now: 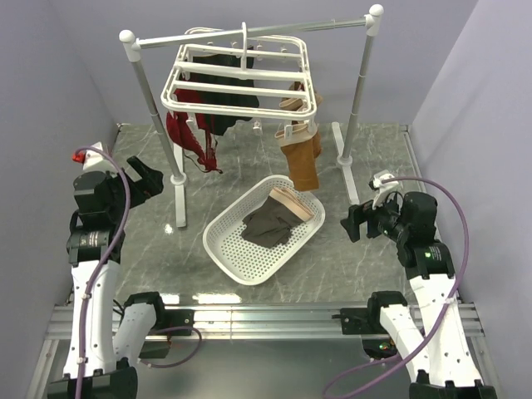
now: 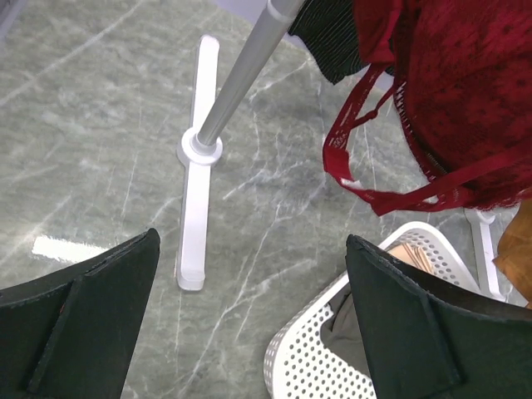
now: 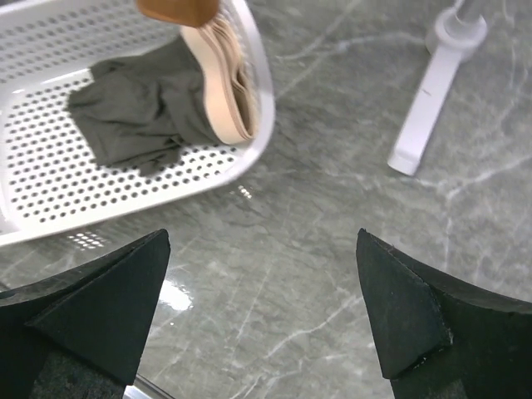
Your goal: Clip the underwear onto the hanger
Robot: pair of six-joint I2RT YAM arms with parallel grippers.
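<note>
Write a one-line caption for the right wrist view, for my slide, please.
Open right gripper above the grey table, beside the white basket that holds the dark underwear.

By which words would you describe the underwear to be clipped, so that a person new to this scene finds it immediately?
Look at the white perforated basket in the middle of the marble table. The underwear lies inside it: dark grey-brown with a pale beige waistband, unlike the orange-brown garment and red lacy garment hanging above.

Overhead camera looks down from behind — both close wrist cameras share the basket (image 1: pixel 249 264).
</note>
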